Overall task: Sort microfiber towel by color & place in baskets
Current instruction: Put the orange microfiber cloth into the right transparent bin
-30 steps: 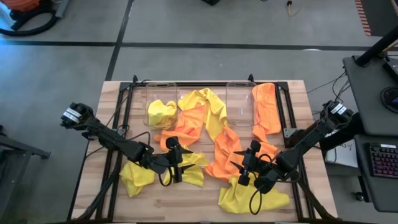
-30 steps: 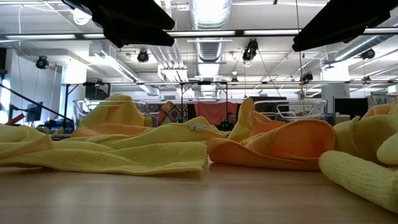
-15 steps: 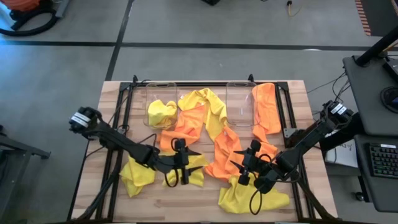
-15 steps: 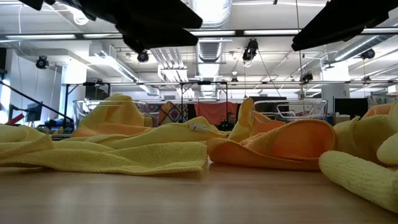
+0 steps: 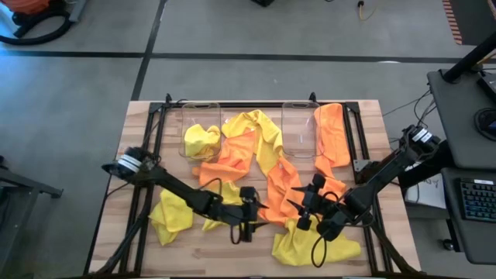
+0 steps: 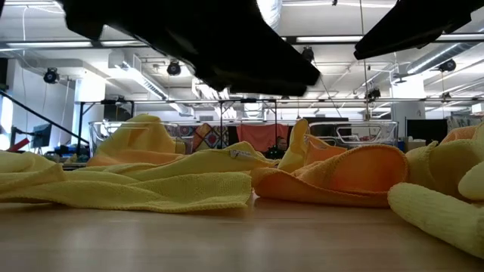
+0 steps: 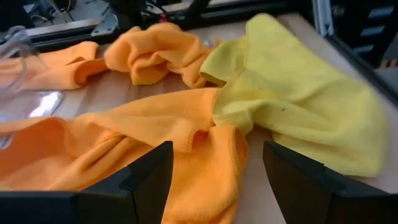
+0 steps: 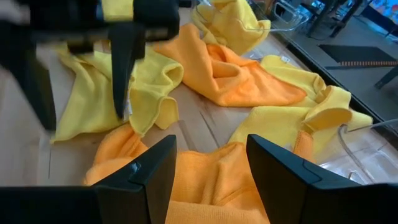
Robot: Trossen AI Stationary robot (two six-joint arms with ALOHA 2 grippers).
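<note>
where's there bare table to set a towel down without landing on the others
Bare wood shows along the table's left edge beside the left basket, along the front edge left of the front yellow towel, and at the far right corner past the orange towel. The middle is crowded, with both grippers there.

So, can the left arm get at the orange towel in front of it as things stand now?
Probably yes. The left gripper hangs with jaws open just above the orange towel, empty, and nothing lies between them. A yellow towel adjoins it, so a low grab might catch both.
</note>
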